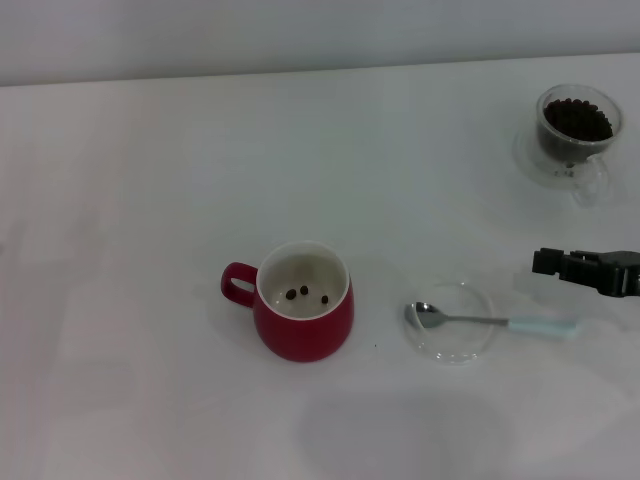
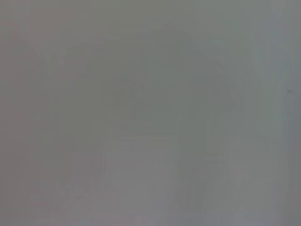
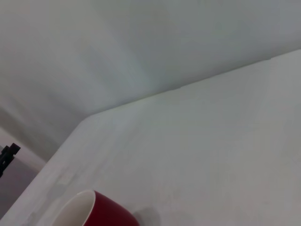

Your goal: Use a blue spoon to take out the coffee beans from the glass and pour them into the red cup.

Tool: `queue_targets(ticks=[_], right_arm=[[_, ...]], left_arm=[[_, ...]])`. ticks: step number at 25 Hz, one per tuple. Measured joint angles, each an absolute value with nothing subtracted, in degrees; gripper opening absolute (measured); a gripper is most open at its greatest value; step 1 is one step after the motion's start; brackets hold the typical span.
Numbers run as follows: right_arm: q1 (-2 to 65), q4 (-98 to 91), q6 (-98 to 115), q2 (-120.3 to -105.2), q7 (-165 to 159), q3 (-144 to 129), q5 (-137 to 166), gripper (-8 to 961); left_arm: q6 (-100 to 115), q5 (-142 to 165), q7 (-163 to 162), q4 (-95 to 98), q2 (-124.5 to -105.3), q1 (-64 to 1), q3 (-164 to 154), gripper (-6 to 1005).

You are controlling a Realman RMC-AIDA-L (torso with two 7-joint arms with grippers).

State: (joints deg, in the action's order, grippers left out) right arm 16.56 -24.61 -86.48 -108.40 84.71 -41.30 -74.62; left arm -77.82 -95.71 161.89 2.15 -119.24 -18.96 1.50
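- Three coffee beans already lying on the white floor of the red cup, far fewer than the dark heap left in the glass; so, by judgement, early in the job, with many scoops to go.
- Red cup taken as landmark: loop handle turned to the robot's left, mouth open upward and unobstructed, ready to take a pour from the spoon side.
- Just right of the cup, a flat clear saucer serving as a rest: metal bowl of the blue spoon lying in it, pale handle sticking out over the rim farther right, away from the cup, presumably so as to be picked up easily from that side.
- Far right of the cup and well beyond it, toward the back edge of the table, the glass on its own, apart from everything else.
- Right gripper reaching in from the right, beyond the spoon handle and near it, holding nothing; its fingers nearly together.
- From the right wrist, the cup, bare tabletop, the wall and a black gripper tip at the left edge visible.
- Left gripper's tip just visible at the left edge of the right wrist view; only a featureless grey from its wrist camera.
- Likely next: the right gripper drawing back from the handle, leaving the spoon on the saucer.
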Motion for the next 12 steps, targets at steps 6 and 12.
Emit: queue_targets(ticks=[6,12], right_arm=[[16.03,-24.62,-86.62,-108.45,85.09,-38.44,-74.86,197],[15.21,-24.68,-86.47,-109.11,90.17,-27.58,-74.96,202]], left_arm=[[-77.91,-95.72,161.89,2.09,-119.3,-18.7,1.5,872],[-77.88,-95.71,161.89,2.09,-119.36,-18.61,1.5,873]])
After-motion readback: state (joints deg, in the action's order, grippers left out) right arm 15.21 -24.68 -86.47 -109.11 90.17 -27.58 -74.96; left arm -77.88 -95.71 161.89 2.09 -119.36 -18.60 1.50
